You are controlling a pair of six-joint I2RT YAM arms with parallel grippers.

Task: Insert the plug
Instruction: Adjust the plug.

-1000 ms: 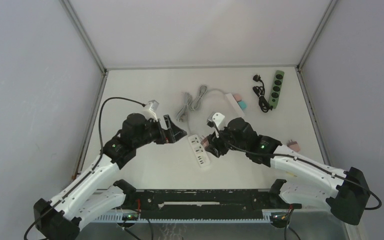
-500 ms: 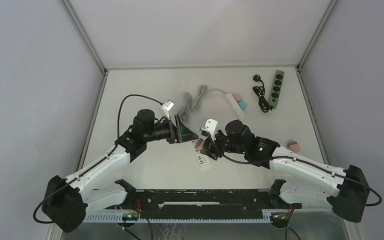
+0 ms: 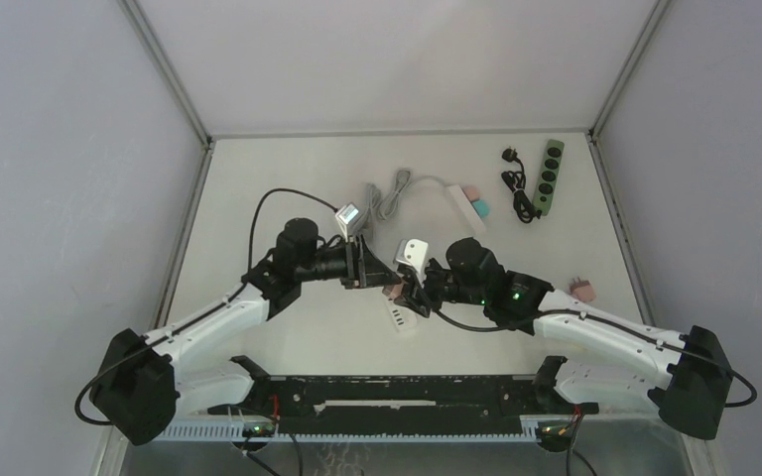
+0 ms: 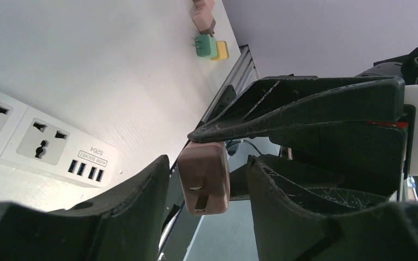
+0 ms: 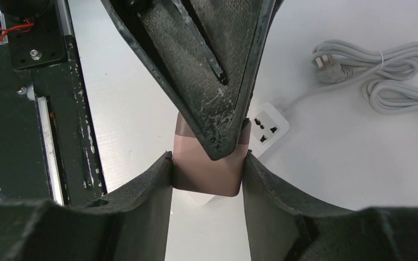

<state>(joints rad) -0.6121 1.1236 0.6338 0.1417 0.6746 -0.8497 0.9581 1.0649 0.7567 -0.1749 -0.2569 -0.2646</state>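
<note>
Right gripper [image 5: 207, 159] is clamped on the pink-brown plug [image 5: 207, 182], both fingers flat against its sides. Left gripper [image 4: 206, 163] is partly open and straddles the same plug from the left, with a small gap on each side, so no contact yet. The plug is in the air mid-table, just over the white power strip [image 3: 400, 317], sockets facing up.

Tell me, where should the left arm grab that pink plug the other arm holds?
Probably the free end of the plug, by its two flat sides, coming from opposite the right end effector, which pinches the other end. The boxy body offers parallel faces there, and the left end effector straddles them, not yet touching.
</note>
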